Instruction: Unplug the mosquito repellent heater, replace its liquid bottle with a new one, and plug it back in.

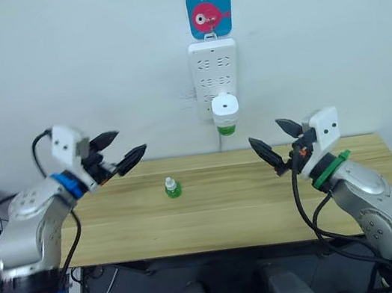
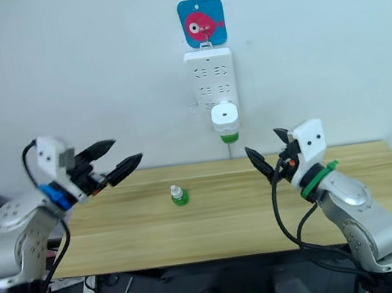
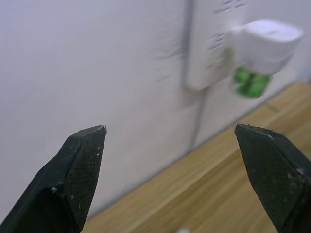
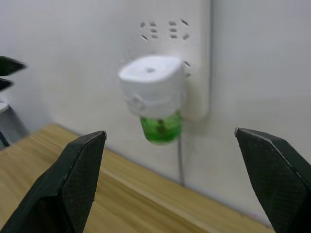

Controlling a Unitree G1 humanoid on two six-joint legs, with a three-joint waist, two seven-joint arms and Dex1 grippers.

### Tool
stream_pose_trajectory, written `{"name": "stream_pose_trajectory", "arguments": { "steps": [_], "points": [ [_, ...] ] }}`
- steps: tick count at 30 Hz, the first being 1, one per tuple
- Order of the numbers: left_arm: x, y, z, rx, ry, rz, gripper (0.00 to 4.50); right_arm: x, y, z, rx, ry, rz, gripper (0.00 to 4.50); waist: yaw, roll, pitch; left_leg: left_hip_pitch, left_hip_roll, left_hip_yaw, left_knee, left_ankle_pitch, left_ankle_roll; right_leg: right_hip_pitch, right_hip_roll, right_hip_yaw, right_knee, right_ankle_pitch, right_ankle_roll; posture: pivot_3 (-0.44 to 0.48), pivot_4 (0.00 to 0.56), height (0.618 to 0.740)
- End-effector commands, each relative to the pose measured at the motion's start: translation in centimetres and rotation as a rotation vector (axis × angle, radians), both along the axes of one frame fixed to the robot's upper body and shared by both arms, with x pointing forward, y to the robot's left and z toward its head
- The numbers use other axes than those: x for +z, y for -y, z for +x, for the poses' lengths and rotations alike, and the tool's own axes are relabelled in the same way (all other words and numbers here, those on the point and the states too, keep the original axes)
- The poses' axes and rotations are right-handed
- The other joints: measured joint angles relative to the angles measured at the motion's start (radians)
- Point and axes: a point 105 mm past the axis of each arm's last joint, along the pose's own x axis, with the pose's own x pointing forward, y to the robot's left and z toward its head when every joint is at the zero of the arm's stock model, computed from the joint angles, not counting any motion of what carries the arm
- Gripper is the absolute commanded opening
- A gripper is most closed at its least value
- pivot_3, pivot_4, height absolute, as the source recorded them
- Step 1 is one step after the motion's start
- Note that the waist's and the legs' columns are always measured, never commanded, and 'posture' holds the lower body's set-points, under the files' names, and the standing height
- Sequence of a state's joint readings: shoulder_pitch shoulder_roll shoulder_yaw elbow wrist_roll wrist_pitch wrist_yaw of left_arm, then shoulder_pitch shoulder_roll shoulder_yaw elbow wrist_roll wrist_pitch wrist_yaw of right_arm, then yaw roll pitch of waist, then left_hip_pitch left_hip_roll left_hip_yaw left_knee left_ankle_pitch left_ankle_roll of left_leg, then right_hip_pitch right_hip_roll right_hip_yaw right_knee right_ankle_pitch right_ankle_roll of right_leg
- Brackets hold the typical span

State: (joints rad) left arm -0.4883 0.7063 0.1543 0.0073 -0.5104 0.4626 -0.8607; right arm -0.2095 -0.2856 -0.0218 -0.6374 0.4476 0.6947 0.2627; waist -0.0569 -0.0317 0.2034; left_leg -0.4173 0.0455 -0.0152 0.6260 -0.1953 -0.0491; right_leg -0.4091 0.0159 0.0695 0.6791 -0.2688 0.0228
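The white mosquito repellent heater [image 1: 225,106] is plugged into the lower part of the white power strip [image 1: 215,67] on the wall, with its green liquid bottle [image 1: 226,130] hanging under it. In the right wrist view the heater [image 4: 153,85] and its bottle [image 4: 161,128] sit between my fingers, some way off. The new one, a green bottle with a white cap [image 1: 172,187], stands upright on the wooden table [image 1: 231,216] left of centre. My left gripper [image 1: 119,151] is open above the table's left end. My right gripper [image 1: 278,144] is open over the right side, below and right of the heater.
A blue card with a pink fish [image 1: 210,13] hangs above the power strip. The strip's cable [image 1: 221,140] drops behind the table's back edge. Cables hang under the table at the left.
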Motion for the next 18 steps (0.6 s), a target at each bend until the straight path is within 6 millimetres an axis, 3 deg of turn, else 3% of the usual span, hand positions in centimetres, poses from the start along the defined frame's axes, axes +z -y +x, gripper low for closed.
{"name": "stream_pose_trajectory", "arguments": {
  "steps": [1,3,7,12,18],
  "points": [
    [0.9,2.4,1.4,-0.115,0.01,0.027,4.5,2.1,-1.1,-0.7,0.015,0.05,0.026,4.44,-0.005,-0.001,0.003,-0.001,0.0,0.0,0.0,0.0,0.0,-0.001,0.0,0.0,0.0,0.0,0.0,-0.138,0.23,0.74],
    [1.6,3.2,2.4,-0.152,0.028,0.025,4.5,2.5,-1.5,-0.9,0.018,0.062,0.027,4.44,-0.011,-0.001,0.006,-0.002,0.0,0.0,-0.001,0.0,0.0,-0.002,0.0,0.0,0.0,0.0,0.0,-0.153,0.231,0.74],
    [2.6,5.2,4.7,-0.214,0.072,0.051,3.65,2.8,-1.6,-0.8,-0.004,0.068,0.029,4.5,-0.028,-0.001,0.009,-0.011,0.0,-0.002,0.0,0.0,0.0,-0.01,0.001,-0.002,0.001,0.0,0.0,-0.181,0.235,0.74],
    [2.9,7.1,6.3,-0.259,0.103,0.056,3.65,2.8,-1.9,-0.8,-0.021,0.067,0.031,4.5,-0.042,-0.001,0.014,-0.015,0.0,-0.002,0.001,0.0,0.0,-0.013,0.001,-0.002,0.001,0.0,0.001,-0.211,0.238,0.74],
    [3.2,7.7,8.3,-0.192,0.143,0.045,3.65,3.3,-2.7,-1.1,-0.01,0.086,0.028,4.5,-0.062,-0.002,0.024,-0.015,0.0,-0.002,0.002,0.0,0.0,-0.013,0.001,-0.002,0.001,-0.001,0.002,-0.241,0.241,0.74]
  ]
}}
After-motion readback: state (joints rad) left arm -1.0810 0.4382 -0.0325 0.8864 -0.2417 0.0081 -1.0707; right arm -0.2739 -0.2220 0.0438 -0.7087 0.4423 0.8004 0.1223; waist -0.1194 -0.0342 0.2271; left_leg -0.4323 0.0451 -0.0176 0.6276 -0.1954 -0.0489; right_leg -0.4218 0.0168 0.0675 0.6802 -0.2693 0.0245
